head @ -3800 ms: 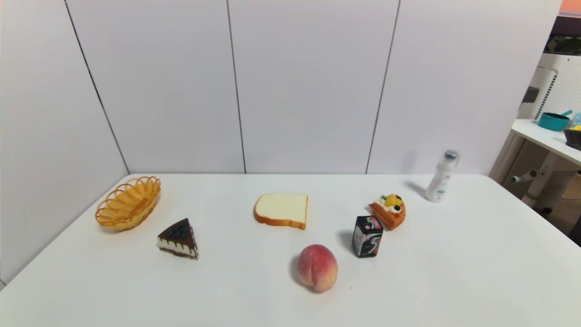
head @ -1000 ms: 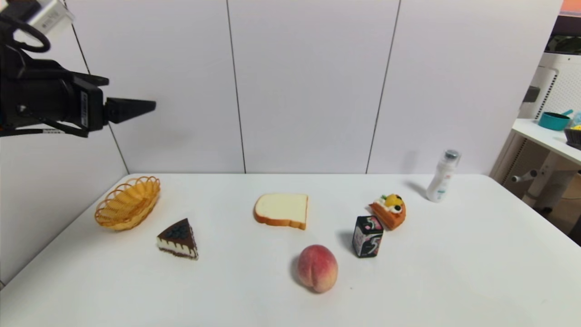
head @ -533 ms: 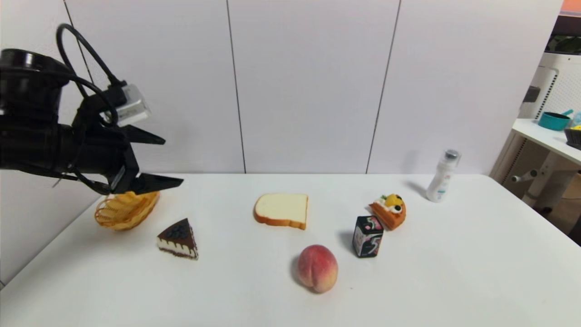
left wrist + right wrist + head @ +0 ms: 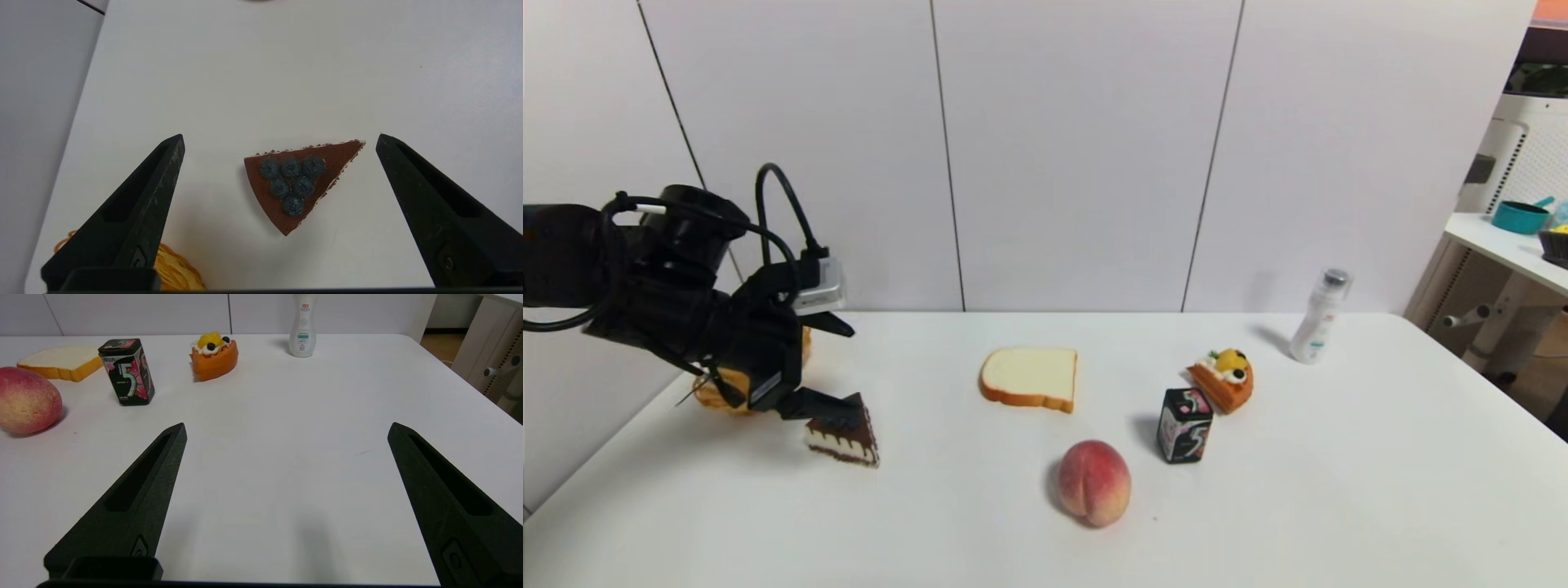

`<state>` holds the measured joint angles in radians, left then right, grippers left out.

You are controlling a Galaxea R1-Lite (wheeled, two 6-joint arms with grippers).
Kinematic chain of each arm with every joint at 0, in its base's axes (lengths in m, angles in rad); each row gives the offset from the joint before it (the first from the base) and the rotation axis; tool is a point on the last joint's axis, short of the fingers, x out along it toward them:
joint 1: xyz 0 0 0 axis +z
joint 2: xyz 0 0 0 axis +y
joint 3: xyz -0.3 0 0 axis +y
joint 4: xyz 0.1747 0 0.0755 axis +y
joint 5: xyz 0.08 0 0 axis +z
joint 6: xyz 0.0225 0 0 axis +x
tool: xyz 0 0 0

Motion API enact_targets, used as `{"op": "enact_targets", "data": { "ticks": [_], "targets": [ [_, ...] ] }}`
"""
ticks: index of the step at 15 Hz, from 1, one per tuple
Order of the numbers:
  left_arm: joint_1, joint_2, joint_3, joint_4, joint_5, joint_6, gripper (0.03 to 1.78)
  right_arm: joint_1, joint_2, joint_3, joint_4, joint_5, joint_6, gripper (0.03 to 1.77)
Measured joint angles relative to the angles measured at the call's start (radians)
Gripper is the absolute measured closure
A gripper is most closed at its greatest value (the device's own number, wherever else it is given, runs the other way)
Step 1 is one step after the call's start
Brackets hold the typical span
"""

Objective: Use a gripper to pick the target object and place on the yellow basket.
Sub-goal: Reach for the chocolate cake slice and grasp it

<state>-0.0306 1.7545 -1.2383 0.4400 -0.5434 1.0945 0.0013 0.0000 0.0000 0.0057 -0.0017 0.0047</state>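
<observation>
Left wrist view alone shows left gripper (image 4: 280, 139) straddling target object (image 4: 300, 183)

A white worktop (image 4: 1339, 490) is carrying a yellow basket (image 4: 712, 394), a chocolate cake slice (image 4: 845, 437), a bread slice (image 4: 1029, 377), a peach (image 4: 1094, 482), a dark gum box (image 4: 1183, 425), an orange cake slice (image 4: 1222, 380) and a white bottle (image 4: 1318, 320), all sitting directly on it.

Left gripper (image 4: 280, 139) fingers spread wide above chocolate cake slice (image 4: 300, 183); yellow basket (image 4: 177, 271) edge beside one finger.
</observation>
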Motion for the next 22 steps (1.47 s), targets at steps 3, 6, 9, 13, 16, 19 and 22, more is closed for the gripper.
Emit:
{"op": "enact_targets", "data": {
  "ticks": [3,6,9,13,16,19,22],
  "targets": [
    [0.0,0.049,-0.057,-0.002,0.0,-0.07,0.12,0.0,0.0,0.0,0.0,0.0,0.0,0.1],
    [0.0,0.082,-0.088,0.0,0.003,-0.126,0.12,0.0,0.0,0.0,0.0,0.0,0.0,0.1],
    [-0.002,0.11,-0.092,0.02,0.007,-0.166,0.12,0.0,0.0,0.0,0.0,0.0,0.0,0.1],
    [-0.029,0.124,-0.094,0.072,0.093,-0.331,0.12,0.0,0.0,0.0,0.0,0.0,0.0,0.1],
    [-0.072,0.125,-0.113,0.069,0.207,-0.573,0.12,0.0,0.0,0.0,0.0,0.0,0.0,0.1],
    [-0.104,0.129,-0.167,0.067,0.329,-0.856,0.12,0.0,0.0,0.0,0.0,0.0,0.0,0.1],
    [-0.126,0.144,-0.189,0.07,0.461,-1.111,0.12,0.0,0.0,0.0,0.0,0.0,0.0,0.1]
  ]
}}
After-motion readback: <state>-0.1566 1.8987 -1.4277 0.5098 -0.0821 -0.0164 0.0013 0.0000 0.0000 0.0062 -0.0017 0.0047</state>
